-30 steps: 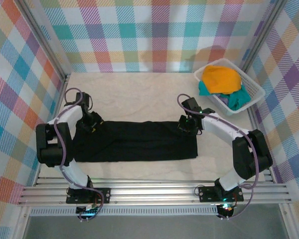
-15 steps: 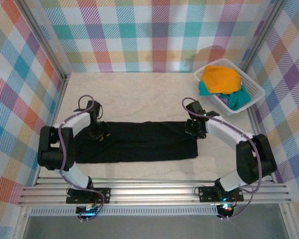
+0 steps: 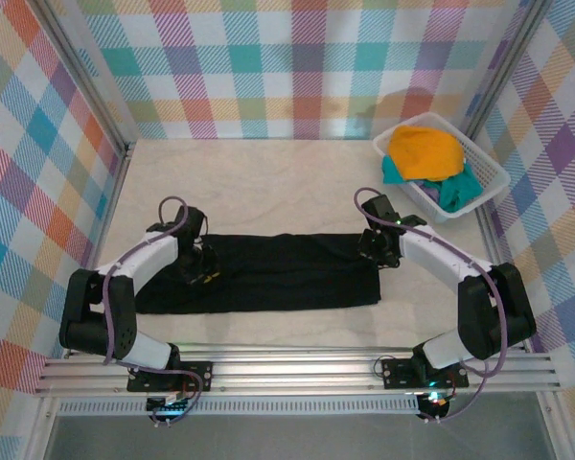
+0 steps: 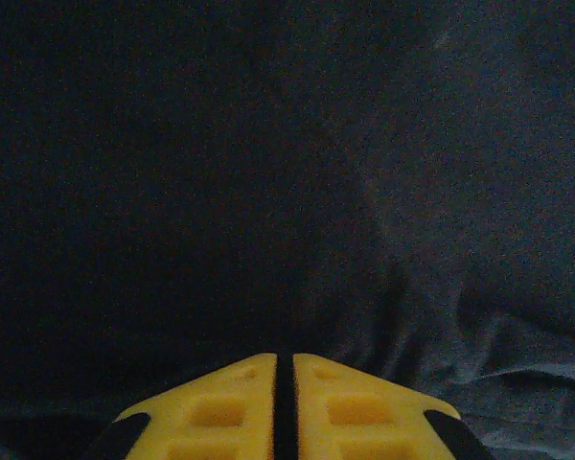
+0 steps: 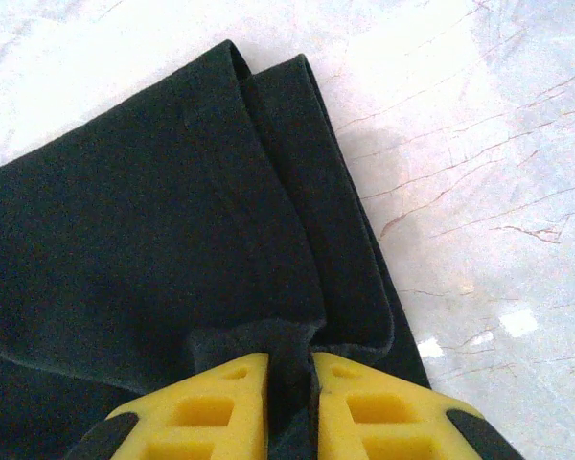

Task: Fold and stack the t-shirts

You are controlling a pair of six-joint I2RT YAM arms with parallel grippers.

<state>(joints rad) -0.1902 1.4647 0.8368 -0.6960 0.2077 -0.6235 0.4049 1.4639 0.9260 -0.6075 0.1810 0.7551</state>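
The black shirt [image 3: 268,273] lies as a long folded band across the lower middle of the top view, flat on the pale desk [image 3: 268,182]. The left hand [image 3: 201,271] sits on the band near its left end. In the left wrist view its yellow fingers [image 4: 220,407] are pressed together with only a thin dark slit between them, low over dark cloth that puckers at lower right. Whether cloth is caught in the slit cannot be told. The right hand [image 3: 379,251] is at the band's upper right corner. In the right wrist view it pinches a bunched ridge of black cloth between its fingers [image 5: 211,407], and the folded edges run up toward the upper left of that frame. At upper right of the top view, a white basket [image 3: 494,172] holds an orange shirt [image 3: 424,150] lying over a teal shirt [image 3: 455,195]
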